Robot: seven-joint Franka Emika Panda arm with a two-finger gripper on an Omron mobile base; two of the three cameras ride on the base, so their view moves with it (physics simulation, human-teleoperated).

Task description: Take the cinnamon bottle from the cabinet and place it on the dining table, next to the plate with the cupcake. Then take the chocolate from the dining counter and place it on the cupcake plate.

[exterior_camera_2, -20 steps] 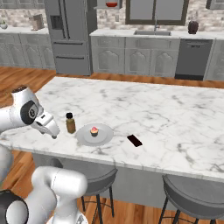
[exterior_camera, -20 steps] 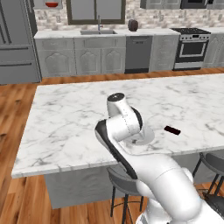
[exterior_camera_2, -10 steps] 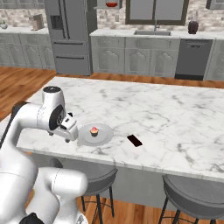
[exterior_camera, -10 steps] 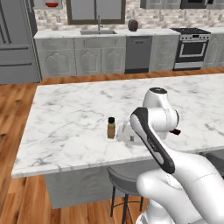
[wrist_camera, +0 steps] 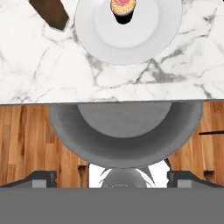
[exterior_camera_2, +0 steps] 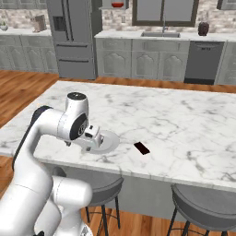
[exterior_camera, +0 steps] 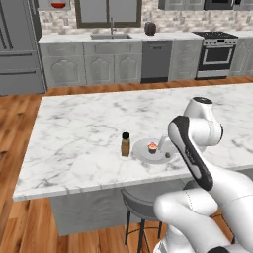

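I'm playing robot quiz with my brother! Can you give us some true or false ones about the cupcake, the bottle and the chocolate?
1. The cinnamon bottle stands upright beside the plate. True.
2. The cupcake is lying on the floor. False: it sits on the plate.
3. The chocolate is on the plate. False: it lies on the marble dining table, apart from the plate.
4. The gripper holds nothing. True.

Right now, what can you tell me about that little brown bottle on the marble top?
The bottle is small, slim and brown with a round black cap. It stands upright on the white, grey-veined marble table, just beside the round light-grey plate that holds the cupcake, with a narrow gap between bottle and plate. Nothing holds it. In the hand view its brown body shows beside the plate.
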